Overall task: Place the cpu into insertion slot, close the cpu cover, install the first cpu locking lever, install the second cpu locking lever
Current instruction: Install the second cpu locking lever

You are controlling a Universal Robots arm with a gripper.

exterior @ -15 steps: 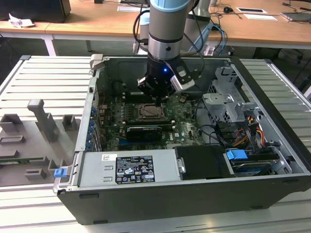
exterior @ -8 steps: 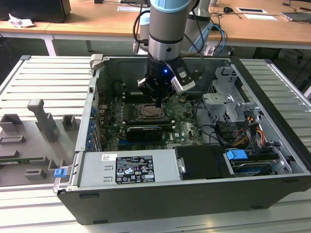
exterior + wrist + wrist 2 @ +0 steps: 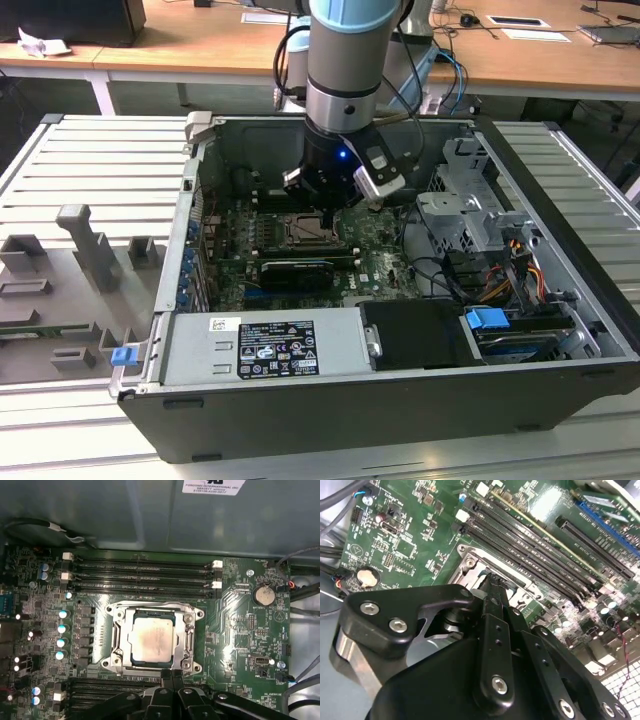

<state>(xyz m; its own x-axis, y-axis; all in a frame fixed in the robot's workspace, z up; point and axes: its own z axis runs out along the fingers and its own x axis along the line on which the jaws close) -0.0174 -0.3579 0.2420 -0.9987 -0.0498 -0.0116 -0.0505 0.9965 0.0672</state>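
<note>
One pincer poised with fingers pressed together at the edge of the insertion slot, cpu seated inside beneath the closed cpu cover; risked, by judgement, slipping off a locking lever and scraping the motherboard.

A grey counter with long ridges is stretching out to both sides in the exterior view. Grey plastic blocks are sitting on it at the exterior view's left. Behind it, a long wooden desk is running across the back. White papers and black cables are lying on the desk
</note>
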